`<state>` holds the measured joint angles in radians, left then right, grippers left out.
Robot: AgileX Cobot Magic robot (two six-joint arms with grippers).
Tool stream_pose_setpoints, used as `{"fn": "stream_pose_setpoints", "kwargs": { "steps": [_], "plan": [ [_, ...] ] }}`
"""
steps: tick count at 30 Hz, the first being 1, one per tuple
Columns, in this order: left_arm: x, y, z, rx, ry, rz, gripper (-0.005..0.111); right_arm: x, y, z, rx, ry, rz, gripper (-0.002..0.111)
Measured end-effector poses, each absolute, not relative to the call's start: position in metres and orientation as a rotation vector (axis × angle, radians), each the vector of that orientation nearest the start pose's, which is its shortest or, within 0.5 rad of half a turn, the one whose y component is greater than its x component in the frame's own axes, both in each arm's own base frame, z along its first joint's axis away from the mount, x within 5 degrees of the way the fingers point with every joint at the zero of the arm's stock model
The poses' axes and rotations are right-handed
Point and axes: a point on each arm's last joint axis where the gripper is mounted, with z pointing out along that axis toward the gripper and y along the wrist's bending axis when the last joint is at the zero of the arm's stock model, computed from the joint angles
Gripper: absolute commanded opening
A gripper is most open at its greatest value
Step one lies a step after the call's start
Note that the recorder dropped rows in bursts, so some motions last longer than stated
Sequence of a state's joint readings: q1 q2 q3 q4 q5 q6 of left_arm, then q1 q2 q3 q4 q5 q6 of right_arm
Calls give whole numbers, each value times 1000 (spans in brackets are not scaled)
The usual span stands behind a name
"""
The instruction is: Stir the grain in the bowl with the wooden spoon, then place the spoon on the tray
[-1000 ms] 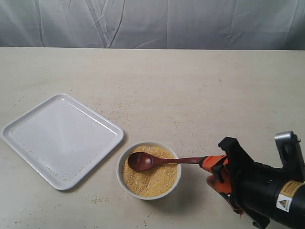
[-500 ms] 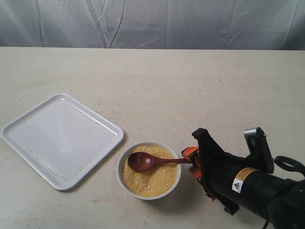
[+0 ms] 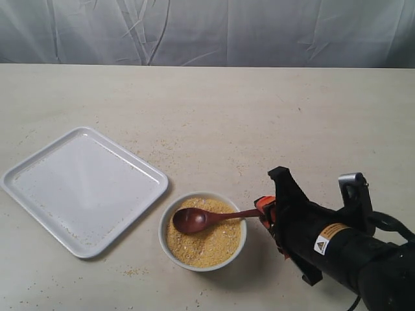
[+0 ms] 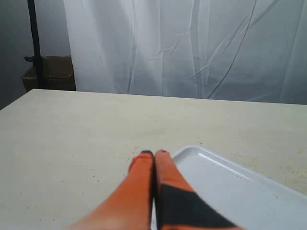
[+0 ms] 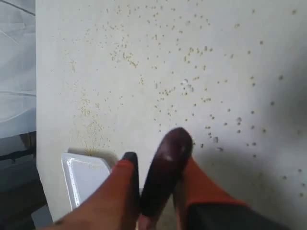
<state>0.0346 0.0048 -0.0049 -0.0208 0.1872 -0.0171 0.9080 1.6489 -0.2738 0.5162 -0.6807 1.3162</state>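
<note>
One big pale table (image 3: 259,116), white tray (image 3: 84,188) toward its left edge. The bowl (image 3: 202,267) is just beside the tray, nearer the front edge, holding grain (image 3: 211,246) with the spoon (image 3: 191,220) head lying on it. Right gripper (image 3: 264,212) pinches the spoon handle; left gripper (image 4: 154,154) fingers are pressed together, empty.

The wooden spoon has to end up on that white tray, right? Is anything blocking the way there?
Nothing visible does. The wooden spoon, held by the right gripper, sits in the bowl, so it must clear the rim. In the exterior view the tray lies just left of the bowl, with nothing standing on it.
</note>
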Motion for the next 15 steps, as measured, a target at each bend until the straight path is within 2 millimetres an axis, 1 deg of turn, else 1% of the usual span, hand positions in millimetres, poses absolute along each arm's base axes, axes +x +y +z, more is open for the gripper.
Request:
{"fn": "stream_pose_setpoints", "kwargs": {
  "steps": [3,5,15],
  "plan": [
    [56,2,198,-57,1670,-6,0,157,155,112,1166,2149,1028,6],
    [56,2,198,-57,1670,-6,0,158,154,113,1183,2136,1032,2],
    [56,2,198,-57,1670,-6,0,159,154,114,1204,2108,1039,2]
  ]
}}
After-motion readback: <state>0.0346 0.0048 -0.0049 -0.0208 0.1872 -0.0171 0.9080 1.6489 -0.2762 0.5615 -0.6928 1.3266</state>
